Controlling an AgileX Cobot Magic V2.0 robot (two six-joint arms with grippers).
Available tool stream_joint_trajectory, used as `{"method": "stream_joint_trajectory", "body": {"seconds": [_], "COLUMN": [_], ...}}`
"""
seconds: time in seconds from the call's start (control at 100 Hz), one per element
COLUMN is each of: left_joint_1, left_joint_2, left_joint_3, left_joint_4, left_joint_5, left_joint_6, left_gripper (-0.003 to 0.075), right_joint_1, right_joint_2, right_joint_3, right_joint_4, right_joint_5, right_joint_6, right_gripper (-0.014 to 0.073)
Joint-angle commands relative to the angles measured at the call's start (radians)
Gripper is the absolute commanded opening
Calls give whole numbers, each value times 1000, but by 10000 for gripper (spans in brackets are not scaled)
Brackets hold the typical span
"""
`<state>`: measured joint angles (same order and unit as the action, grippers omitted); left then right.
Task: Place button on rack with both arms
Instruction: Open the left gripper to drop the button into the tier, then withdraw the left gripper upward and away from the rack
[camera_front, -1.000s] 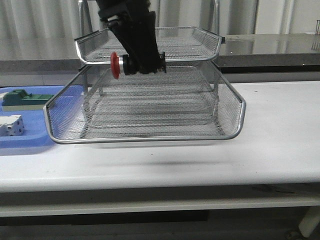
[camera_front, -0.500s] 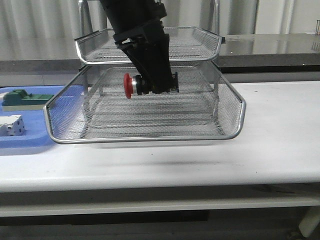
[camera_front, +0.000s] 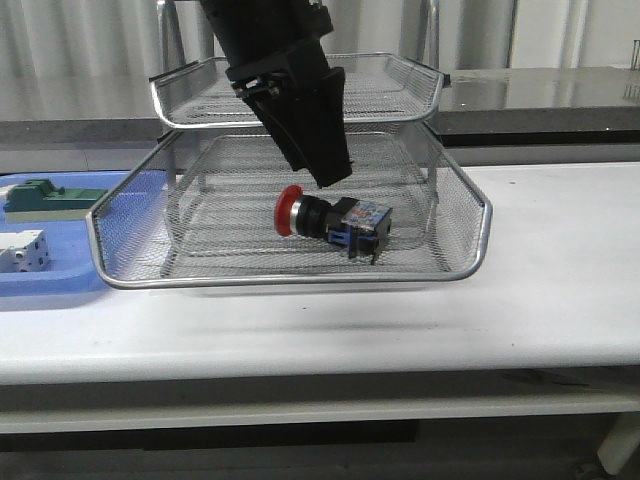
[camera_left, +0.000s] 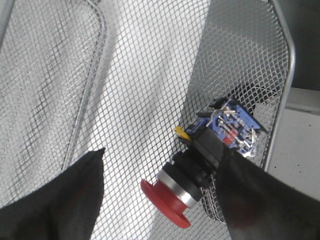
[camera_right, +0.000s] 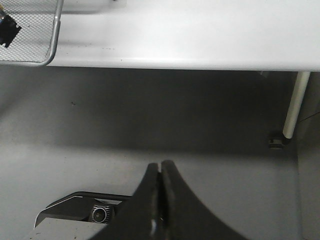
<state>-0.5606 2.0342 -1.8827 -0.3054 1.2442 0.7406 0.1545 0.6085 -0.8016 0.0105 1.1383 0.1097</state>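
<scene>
One button lies on its side on the rack's lower tier. Left claw spread wide just above, holding nothing. Right claw closed, empty, above counter level.

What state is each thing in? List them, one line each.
Button: lying free on its side on the mesh of the lower tier in view, red cap to the left.
Rack: upright on the table, holding the button.
Left hand: open, just above the button.
Right hand: shut, empty, out past the table's edge.
Blue tray: holds a green block and a white part.
</scene>
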Motion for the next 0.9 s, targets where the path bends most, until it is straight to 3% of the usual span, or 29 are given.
{"method": "stream_joint_trajectory", "body": {"seconds": [0.0, 0.49, 0.7, 0.89], "left_joint_1": [-8, 7, 74, 175], "left_joint_2": [-54, -185, -245, -327], "left_joint_3": [-24, -24, -16, 102], "left_joint_4": [-34, -38, -38, -38], "left_joint_5": [29, 29, 29, 29], "left_joint_6": [-2, -84, -142, -187], "left_gripper": [463, 462, 461, 460], "right_joint_1": [0, 0, 0, 0], "right_joint_2": [1, 1, 1, 1], "right_joint_3": [-35, -35, -35, -35], "right_joint_4": [-11, -11, -11, -11], "right_joint_5": [-46, -46, -46, -46], "right_joint_6": [-3, -3, -3, -3], "right_gripper": [-67, -67, -67, -67]}}
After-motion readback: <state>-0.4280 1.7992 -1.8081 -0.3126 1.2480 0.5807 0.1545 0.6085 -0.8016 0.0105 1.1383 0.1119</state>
